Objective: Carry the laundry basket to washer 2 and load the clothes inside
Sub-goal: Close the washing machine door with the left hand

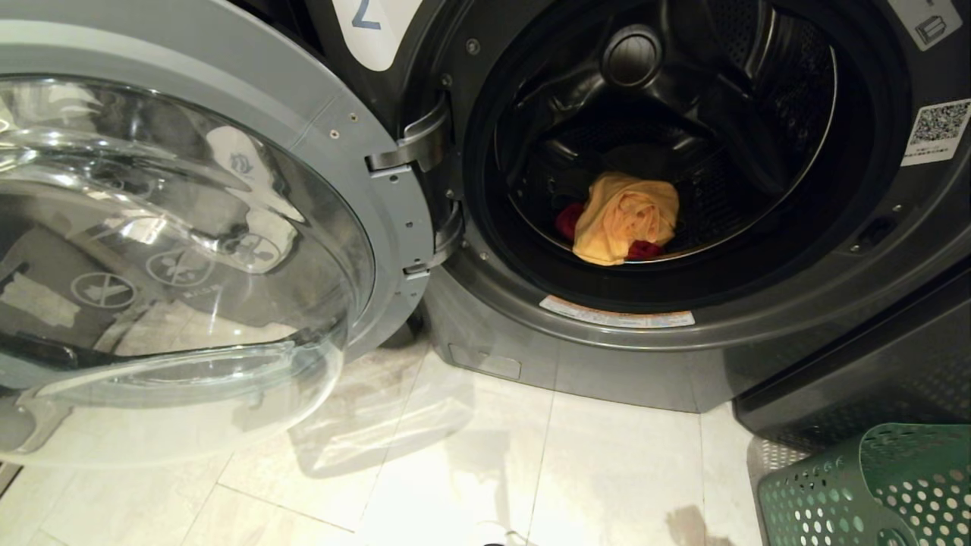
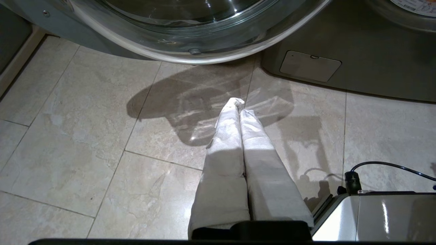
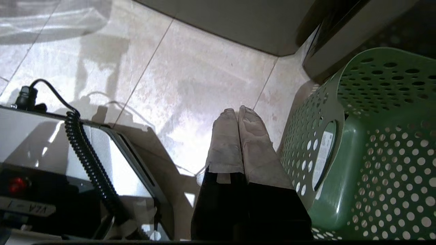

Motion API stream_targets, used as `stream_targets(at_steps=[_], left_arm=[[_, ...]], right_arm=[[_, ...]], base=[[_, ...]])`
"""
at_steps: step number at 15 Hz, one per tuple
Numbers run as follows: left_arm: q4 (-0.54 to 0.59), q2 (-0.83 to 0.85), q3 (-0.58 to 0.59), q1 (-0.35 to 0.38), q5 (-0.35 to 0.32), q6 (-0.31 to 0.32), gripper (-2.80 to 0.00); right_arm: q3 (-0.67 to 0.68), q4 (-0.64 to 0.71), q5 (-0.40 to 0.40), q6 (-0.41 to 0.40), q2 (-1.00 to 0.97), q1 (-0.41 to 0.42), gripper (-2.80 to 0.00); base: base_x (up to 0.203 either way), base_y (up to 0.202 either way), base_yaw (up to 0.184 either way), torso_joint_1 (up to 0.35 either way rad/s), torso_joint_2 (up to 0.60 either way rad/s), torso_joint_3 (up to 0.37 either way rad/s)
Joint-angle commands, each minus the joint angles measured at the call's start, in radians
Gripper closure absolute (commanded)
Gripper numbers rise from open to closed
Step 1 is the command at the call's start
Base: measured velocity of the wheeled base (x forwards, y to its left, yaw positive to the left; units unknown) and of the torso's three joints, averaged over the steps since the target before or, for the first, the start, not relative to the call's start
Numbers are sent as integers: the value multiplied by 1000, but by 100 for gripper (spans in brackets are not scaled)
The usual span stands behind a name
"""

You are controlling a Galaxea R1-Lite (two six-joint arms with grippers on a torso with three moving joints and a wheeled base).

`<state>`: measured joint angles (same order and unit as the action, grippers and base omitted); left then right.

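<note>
My left end effector and right end effector hang pinched together, empty. Washer 2 shows a blue "2" label and a QR sticker.

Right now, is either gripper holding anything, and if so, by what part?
Nothing is held. The left gripper is shut and empty above the floor, and the right gripper is shut and empty beside the laundry basket.

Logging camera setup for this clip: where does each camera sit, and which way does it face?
Head: high, looking down into washer 2, its door open; no arms show.
Left wrist: low, facing floor tiles; shut left gripper shows.
Right wrist: low, beside the laundry basket; shut right gripper shows.
Shared: head and right wrist see the basket.
</note>
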<state>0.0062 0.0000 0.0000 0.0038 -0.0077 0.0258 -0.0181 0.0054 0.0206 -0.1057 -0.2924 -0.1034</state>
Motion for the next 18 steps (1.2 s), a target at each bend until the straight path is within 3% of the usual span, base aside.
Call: stream_targets(at_steps=[1, 4, 8, 11, 18], left_arm=[[0, 2, 0, -1, 0, 0, 0], [0, 2, 0, 1, 0, 0, 0], [0, 2, 0, 0, 0, 0, 0], [0, 2, 0, 0, 0, 0, 0], [0, 2, 0, 1, -2, 2, 0]], right_arm=[[18, -9, 2, -2, 22, 27, 0], [17, -8, 4, 0, 111, 114, 0], [17, -7, 12, -30, 295, 110, 0], [17, -7, -13, 109, 291, 110, 0], [18, -7, -48, 141, 291, 110, 0]], base=[[0, 0, 0, 0, 0, 0], [0, 0, 0, 0, 0, 0], [0, 0, 0, 0, 0, 0], [0, 0, 0, 0, 0, 0], [0, 0, 0, 0, 0, 0]])
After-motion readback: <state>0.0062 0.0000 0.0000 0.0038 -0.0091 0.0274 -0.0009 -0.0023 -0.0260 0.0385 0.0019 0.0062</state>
